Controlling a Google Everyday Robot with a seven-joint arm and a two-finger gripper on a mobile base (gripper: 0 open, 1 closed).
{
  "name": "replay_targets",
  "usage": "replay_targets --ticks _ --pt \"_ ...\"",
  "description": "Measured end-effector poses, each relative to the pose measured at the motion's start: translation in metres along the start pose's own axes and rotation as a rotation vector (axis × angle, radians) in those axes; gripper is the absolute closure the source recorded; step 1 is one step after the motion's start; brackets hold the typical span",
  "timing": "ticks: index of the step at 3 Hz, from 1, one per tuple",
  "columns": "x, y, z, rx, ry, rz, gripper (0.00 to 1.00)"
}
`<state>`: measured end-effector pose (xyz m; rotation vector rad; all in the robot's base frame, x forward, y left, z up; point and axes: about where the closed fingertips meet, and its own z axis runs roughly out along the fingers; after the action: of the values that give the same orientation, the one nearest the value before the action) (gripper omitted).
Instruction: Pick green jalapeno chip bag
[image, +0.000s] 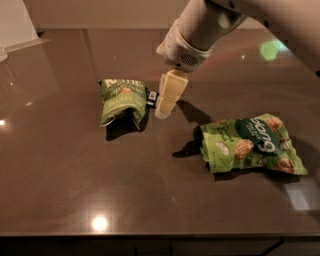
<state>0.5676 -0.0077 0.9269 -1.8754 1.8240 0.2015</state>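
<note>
The green jalapeno chip bag (121, 101) is small, olive-green and wrinkly, with white lettering at its top. It lies on the dark table (65, 175) left of centre. My gripper (165, 106) hangs from the white arm that comes in from the upper right. Its cream fingers point down, just right of the bag's right edge and above the table. It holds nothing.
A small dark blue wrapped bar (151, 98) lies between the olive bag and the gripper, partly hidden by the fingers. A larger, brighter green bag with a dark round logo (251, 144) lies at the right. A white object stands at the far left corner.
</note>
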Motion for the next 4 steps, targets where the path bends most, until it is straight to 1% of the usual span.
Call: replay_targets --ticks 1,2,3,4 --pt "-0.022 0.000 0.025 -0.004 -0.038 0.010 0.00" --pt "-0.036 0.005 0.051 -0.009 -0.058 0.006 0.00" --pt "-0.045 0.009 0.076 -0.014 -0.075 0.000 0.00" --pt "-0.049 0.008 0.095 -0.012 -0.077 -0.006 0.00"
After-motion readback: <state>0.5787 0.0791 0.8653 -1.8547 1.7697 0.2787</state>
